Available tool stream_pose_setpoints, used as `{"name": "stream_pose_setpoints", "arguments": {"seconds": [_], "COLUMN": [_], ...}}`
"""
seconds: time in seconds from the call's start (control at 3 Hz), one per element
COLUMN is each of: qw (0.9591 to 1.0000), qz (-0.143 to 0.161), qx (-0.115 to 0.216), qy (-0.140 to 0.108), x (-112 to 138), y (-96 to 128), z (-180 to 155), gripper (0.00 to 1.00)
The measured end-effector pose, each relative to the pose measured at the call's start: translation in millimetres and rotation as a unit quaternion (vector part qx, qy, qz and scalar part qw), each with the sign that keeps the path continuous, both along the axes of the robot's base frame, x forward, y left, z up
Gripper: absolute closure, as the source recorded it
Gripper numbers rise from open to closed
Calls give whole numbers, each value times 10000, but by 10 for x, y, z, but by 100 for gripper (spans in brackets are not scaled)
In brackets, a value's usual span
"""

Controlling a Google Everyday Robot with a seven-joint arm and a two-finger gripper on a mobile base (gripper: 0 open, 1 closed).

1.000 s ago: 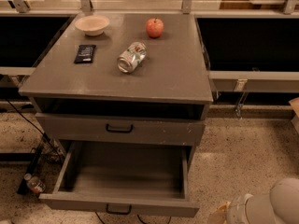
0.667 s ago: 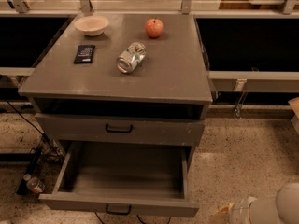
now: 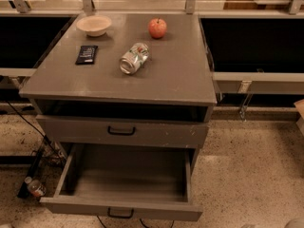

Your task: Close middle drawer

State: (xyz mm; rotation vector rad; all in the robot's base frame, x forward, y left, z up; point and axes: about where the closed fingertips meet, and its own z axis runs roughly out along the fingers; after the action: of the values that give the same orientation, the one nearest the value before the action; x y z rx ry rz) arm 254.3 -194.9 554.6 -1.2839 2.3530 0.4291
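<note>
The middle drawer (image 3: 128, 179) is pulled far out of the grey cabinet (image 3: 171, 80). It is a wide, deep, flat-floored box with nothing in it. Its low front panel (image 3: 142, 209) carries a small black bar handle (image 3: 120, 214) at the bottom edge of the camera view. The drawer above it (image 3: 161, 134), with a black handle (image 3: 121, 130), is pushed in. My gripper is out of view. Only a pale sliver of the arm (image 3: 295, 223) shows at the bottom right corner, apart from the drawer.
On the cabinet top stand a beige bowl (image 3: 94, 25) and a red apple (image 3: 157, 28), and a tipped can (image 3: 133, 58) and a black packet (image 3: 87, 54) lie there. A small bottle (image 3: 35, 188) and cables (image 3: 28, 127) lie on the speckled floor at the left. Black-topped tables flank both sides.
The pale rounded arm part at the bottom right has dropped almost out of the picture. The open drawer and the things on the top have not moved.
</note>
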Motion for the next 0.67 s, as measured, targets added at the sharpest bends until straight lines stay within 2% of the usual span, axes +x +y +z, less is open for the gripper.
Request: {"name": "stream_pose_setpoints", "arguments": {"seconds": [0.33, 0.67], "qw": [9997, 9997], "qz": [-146, -148], "qx": [53, 54], "qy": [189, 188], "x": [-63, -62], "y": [-33, -33], "z": [-296, -296], "gripper": [100, 100]}}
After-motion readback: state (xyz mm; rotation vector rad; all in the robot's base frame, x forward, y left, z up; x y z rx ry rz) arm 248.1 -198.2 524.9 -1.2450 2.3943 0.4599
